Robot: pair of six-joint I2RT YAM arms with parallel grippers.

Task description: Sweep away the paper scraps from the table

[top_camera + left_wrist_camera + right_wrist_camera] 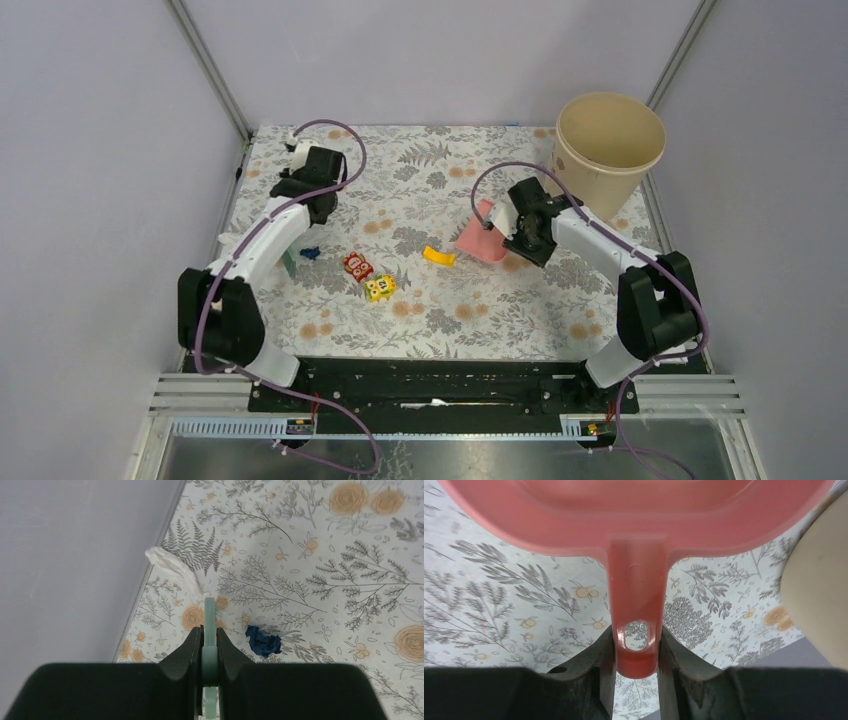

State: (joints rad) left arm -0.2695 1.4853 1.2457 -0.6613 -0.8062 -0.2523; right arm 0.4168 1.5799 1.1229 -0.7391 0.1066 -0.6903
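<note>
My left gripper point(210, 636) is shut on a thin teal tool point(209, 617), seen edge-on; the tool also shows in the top view point(288, 263) by the table's left side. A white crumpled scrap point(172, 569) lies at its tip, next to the left wall. A navy-blue paper wad point(263, 641) lies just right of the tool, apart from it, and shows in the top view point(308, 252). My right gripper point(636, 652) is shut on the handle of a pink dustpan point(634, 510), which sits at centre-right of the table point(483, 240). The dustpan's inside is partly in view.
A beige bucket point(610, 145) point(819, 595) stands at the back right, close to the right gripper. A yellow curved piece point(438, 256) lies left of the dustpan. A red toy block point(357, 264) and a yellow one point(380, 288) lie mid-table on the fern-print cloth point(430, 180).
</note>
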